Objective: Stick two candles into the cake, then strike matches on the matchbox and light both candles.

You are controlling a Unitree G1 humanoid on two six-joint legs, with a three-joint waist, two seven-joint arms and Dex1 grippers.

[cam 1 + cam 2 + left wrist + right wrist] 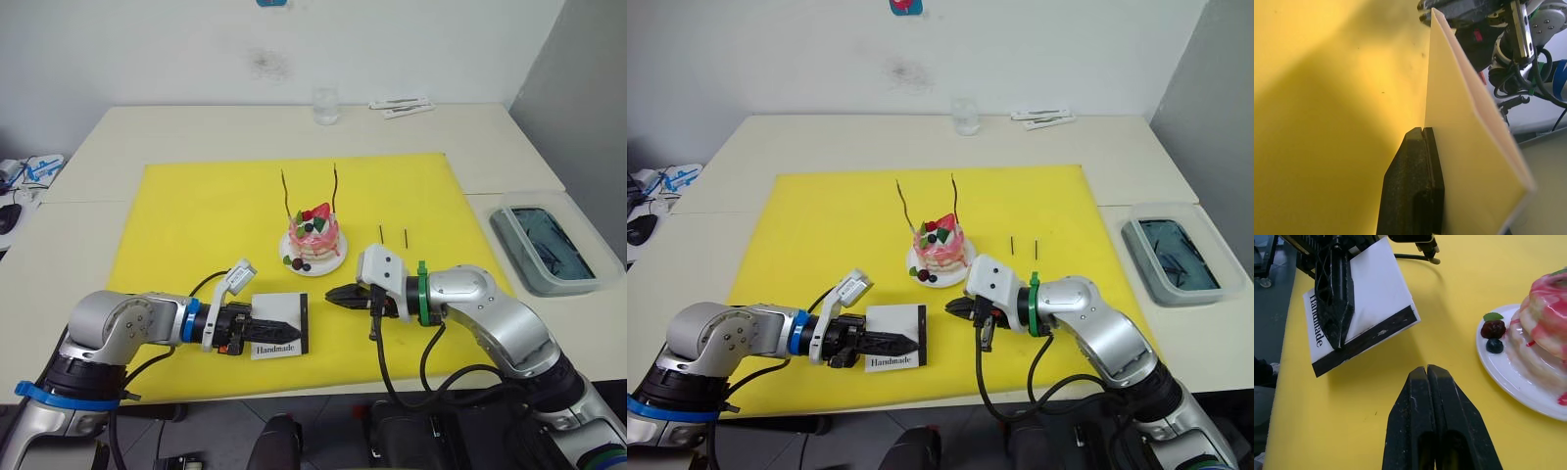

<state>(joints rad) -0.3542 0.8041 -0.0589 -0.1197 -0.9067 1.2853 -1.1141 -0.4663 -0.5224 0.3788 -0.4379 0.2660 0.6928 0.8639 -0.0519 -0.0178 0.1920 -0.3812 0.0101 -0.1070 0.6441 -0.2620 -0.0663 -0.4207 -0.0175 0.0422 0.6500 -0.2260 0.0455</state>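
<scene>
On the yellow mat (196,225) — matchbox (279,333) in left fingers (277,327), strip toward pinched-together right fingers (338,294).

Layout relative to the grippers. The matchbox (279,326) is held in the left gripper (284,324), above the mat (196,225). The right gripper (335,293) lies just to its right, apart from it. The cake (313,240), with two candles (285,196) standing in it, is just beyond the right gripper; two matches (393,236) lie beyond it and further right.
</scene>
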